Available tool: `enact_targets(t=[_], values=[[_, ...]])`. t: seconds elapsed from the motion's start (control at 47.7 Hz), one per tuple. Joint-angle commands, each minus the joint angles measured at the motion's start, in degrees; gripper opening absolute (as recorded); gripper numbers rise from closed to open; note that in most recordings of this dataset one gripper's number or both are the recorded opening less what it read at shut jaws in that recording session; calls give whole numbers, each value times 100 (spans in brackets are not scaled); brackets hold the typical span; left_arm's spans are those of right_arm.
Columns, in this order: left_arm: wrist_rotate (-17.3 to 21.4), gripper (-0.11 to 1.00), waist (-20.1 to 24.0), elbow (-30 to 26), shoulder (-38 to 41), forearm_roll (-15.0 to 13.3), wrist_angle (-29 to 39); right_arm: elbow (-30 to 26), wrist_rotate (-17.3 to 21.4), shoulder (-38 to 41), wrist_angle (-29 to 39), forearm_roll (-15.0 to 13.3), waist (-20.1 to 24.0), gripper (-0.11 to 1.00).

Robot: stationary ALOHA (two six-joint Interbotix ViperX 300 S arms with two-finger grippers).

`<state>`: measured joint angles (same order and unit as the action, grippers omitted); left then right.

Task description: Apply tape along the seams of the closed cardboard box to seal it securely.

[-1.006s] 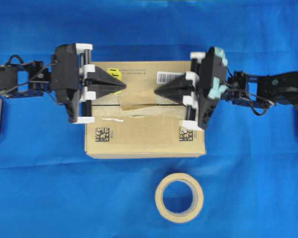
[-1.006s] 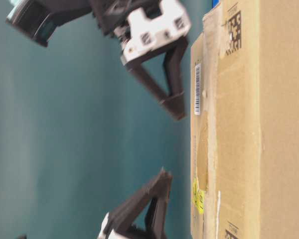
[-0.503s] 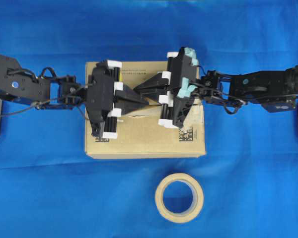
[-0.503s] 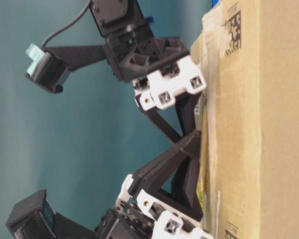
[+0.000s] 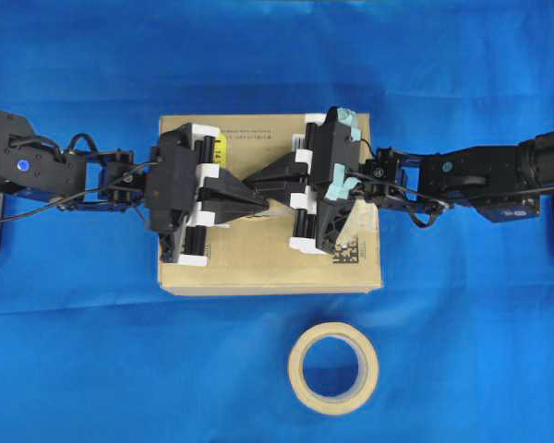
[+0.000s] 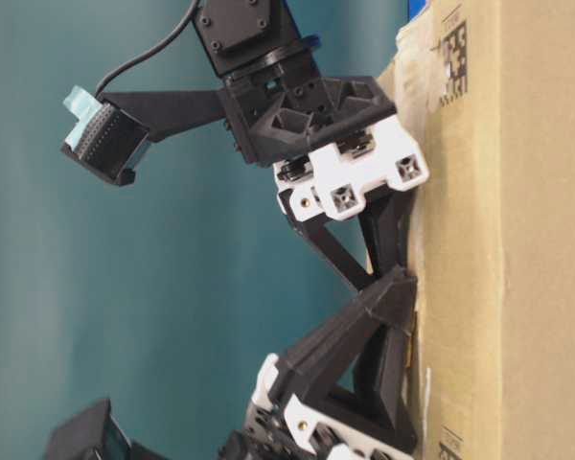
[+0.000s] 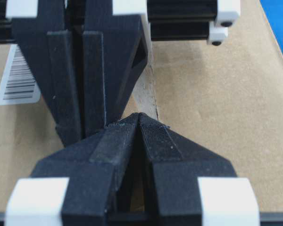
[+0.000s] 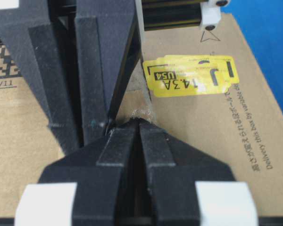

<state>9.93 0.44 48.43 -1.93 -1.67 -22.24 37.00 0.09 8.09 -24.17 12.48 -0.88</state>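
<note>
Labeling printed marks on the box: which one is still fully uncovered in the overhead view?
The data-matrix code at the cardboard box's lower right corner. The arms cover most of the yellow sticker and barcode label; no second code shows.

Both arms crowd the cardboard box (image 5: 258, 263) top; tape roll (image 5: 333, 367) seemingly unobstructed.

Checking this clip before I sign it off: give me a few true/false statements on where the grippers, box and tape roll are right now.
1. Both grippers are over the top of the cardboard box. True.
2. The left gripper has its jaws wide open. False: they are shut, as are those of the right gripper.
3. The two grippers' tips nearly meet near the middle of the box top. True.
4. The tape roll sits on the box. False: it lies on the blue cloth, apart from the box.
</note>
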Motion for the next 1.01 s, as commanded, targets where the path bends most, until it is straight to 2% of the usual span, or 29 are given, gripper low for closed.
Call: enact_targets(t=[0.0,0.377,0.649,0.796,0.985], values=[[-70,0,18,53,-53,0,-35,26,9,-44,9,35,167,-1],[-114,0,-88,439,-211,-9,-62,299,26,-105,35,149,510,-1],[-123,0,-132,826,-466,-9,-229,773,26,-378,-149,378,563,-1],[-114,0,-167,826,-580,-9,-185,870,18,-536,-202,404,563,-1],[-105,0,-167,527,-1160,-9,229,835,-176,-1099,-70,378,545,-1]])
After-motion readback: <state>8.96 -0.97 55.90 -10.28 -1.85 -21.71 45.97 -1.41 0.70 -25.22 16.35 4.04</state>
